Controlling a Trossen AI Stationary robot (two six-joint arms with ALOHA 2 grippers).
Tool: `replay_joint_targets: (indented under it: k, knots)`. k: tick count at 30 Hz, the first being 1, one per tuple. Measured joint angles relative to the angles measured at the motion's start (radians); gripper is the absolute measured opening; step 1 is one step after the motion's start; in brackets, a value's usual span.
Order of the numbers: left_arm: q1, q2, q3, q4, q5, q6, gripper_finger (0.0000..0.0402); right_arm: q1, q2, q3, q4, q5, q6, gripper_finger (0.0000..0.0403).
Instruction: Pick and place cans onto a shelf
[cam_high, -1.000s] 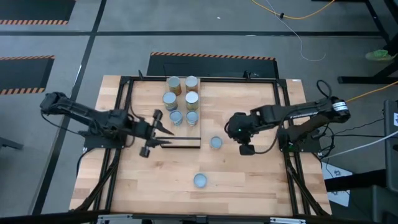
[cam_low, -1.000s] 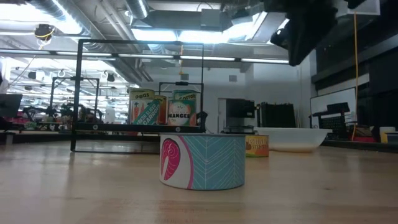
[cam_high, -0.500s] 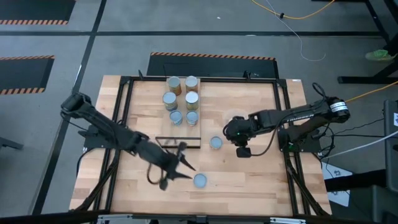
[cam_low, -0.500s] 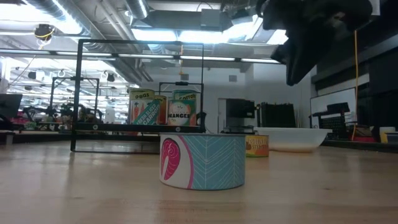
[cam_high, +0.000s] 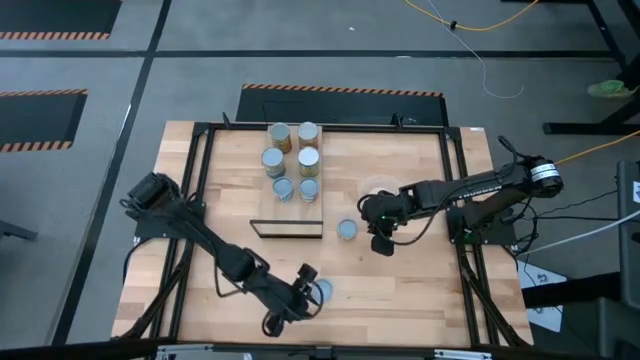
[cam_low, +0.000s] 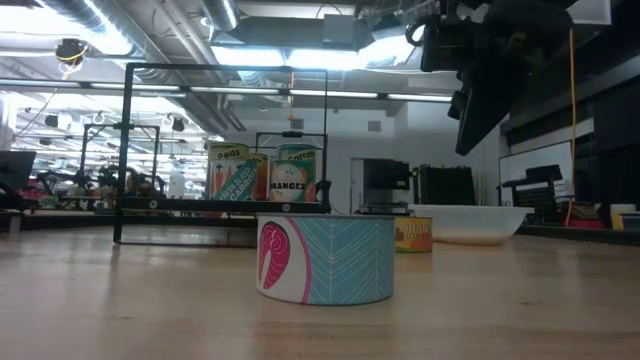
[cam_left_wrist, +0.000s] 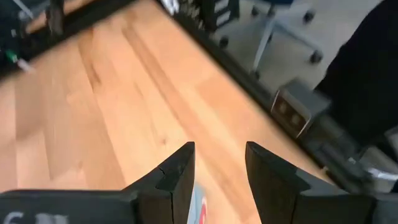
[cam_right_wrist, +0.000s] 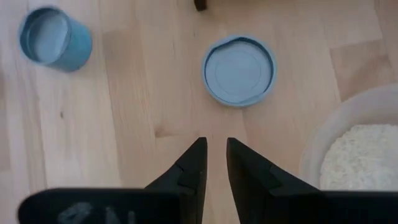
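Note:
Several cans (cam_high: 292, 160) stand upright in two rows on the shelf (cam_high: 287, 229), whose black frame shows in the low view (cam_low: 128, 150). A teal can (cam_high: 323, 290) with a pink fish label (cam_low: 325, 258) stands near the table's near edge. My left gripper (cam_high: 303, 296) is open well above it, and a sliver of the can (cam_left_wrist: 198, 208) shows between its fingers. Another blue-topped can (cam_high: 347, 230) (cam_right_wrist: 239, 70) stands mid-table. My right gripper (cam_high: 376, 230) (cam_right_wrist: 213, 144) hovers just to its right, pointing down, shut to a narrow slit and empty.
A clear bowl (cam_high: 378, 190) with beige contents (cam_right_wrist: 354, 152) sits just beyond my right gripper. Black frame rails (cam_high: 455, 180) run along the table's sides. Bare wood lies between the two loose cans and toward the near right corner (cam_high: 410, 290).
My left gripper has swung from beside the shelf toward the table's near edge and to the right, ending well above the teal can. My right gripper has come down a little and shifted slightly toward the mid-table can. No can has moved.

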Motion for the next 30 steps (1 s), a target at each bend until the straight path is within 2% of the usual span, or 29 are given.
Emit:
replay_joint_targets:
  k: [9, 14, 22, 30]
  knots:
    - [0.014, 0.127, 0.0, -0.023, -0.041, 0.136, 0.0135, 0.0, 0.0, 0.0, 0.083, 0.0, 0.008, 0.0066]
    - [0.027, 0.178, 0.0, -0.028, -0.106, 0.173, 0.0135, 0.0, 0.0, 0.0, 0.117, 0.0, 0.005, 0.0066]
    - [0.039, 0.194, 0.0, -0.107, -0.112, 0.181, 0.0135, 0.0, 0.0, 0.0, 0.118, 0.001, 0.003, 0.0066]
    - [0.039, 0.193, 0.0, -0.108, -0.111, 0.181, 0.0135, 0.0, 0.0, 0.0, 0.118, 0.001, 0.002, 0.0066]
